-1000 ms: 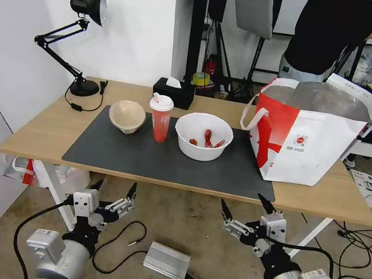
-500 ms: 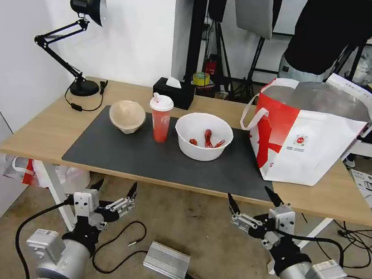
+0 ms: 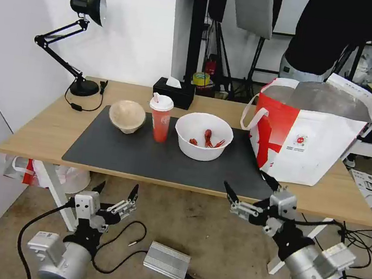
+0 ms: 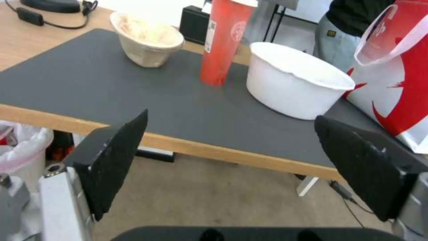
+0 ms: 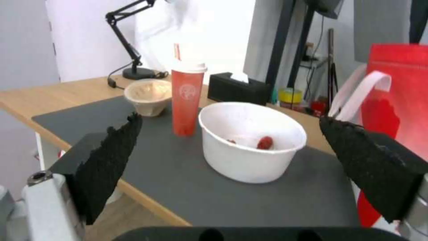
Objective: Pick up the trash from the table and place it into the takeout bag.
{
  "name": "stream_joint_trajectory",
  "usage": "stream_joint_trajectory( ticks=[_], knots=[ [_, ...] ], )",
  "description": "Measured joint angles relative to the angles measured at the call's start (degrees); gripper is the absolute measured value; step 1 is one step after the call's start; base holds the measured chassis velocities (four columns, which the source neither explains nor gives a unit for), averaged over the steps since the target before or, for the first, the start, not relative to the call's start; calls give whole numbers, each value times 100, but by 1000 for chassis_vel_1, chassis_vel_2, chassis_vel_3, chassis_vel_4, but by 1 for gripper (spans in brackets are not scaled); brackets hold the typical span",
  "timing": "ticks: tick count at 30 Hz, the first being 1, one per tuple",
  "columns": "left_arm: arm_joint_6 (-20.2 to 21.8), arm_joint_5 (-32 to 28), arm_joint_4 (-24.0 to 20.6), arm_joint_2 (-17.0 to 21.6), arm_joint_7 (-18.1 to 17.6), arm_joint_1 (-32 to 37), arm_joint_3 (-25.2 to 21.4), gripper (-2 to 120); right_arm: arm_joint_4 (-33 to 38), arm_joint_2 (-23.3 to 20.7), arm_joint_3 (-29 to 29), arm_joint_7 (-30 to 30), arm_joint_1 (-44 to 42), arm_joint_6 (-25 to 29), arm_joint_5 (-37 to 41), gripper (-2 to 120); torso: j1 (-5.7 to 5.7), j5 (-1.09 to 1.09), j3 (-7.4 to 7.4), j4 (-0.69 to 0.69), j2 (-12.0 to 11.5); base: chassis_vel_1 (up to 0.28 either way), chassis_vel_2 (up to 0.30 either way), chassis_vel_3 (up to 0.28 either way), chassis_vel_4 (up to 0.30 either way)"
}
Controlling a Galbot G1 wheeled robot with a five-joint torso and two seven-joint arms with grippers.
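Note:
On the table's [image 3: 40, 136] dark grey mat [image 3: 147, 157] stand three pieces of trash in a row: a beige pulp bowl [image 3: 127, 115] [image 4: 146, 43] [image 5: 147, 95], a tall red cup with a white lid [image 3: 160, 118] [image 4: 223, 40] [image 5: 186, 97], and a wide white bowl holding red crayfish scraps [image 3: 203, 136] [image 4: 296, 78] [image 5: 249, 140]. The takeout bag [image 3: 309, 137] [image 4: 397, 67] [image 5: 397, 100] stands open at the table's right end. My right gripper [image 3: 251, 188] is open above the level of the table's front edge, right of the white bowl. My left gripper [image 3: 115, 190] is open in front of the table.
A black desk lamp [image 3: 82, 39] stands at the back left corner and a black tissue box [image 3: 173, 93] behind the cup. On the floor lie a silver box [image 3: 166, 260] and cables. A red-and-white plastic bag [image 3: 31, 171] sits under the table's left end.
My right gripper has risen further above the level of the table top, staying open. The left gripper has barely moved.

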Motion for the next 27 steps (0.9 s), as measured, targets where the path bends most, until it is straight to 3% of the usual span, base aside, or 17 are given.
stream_joint_trajectory(
  ticks=[14,27],
  knots=[
    [-88,70,32,-54,-7,1,-54,100,-417,-817,-146,-11,1028,44,778,100,0,0,0,0,0,0,0,0,0],
    [-122,35,127,-70,-16,-47,-109,100,-936,-971,-554,-414,2080,-5,1163,100,0,0,0,0,0,0,0,0,0]
  ],
)
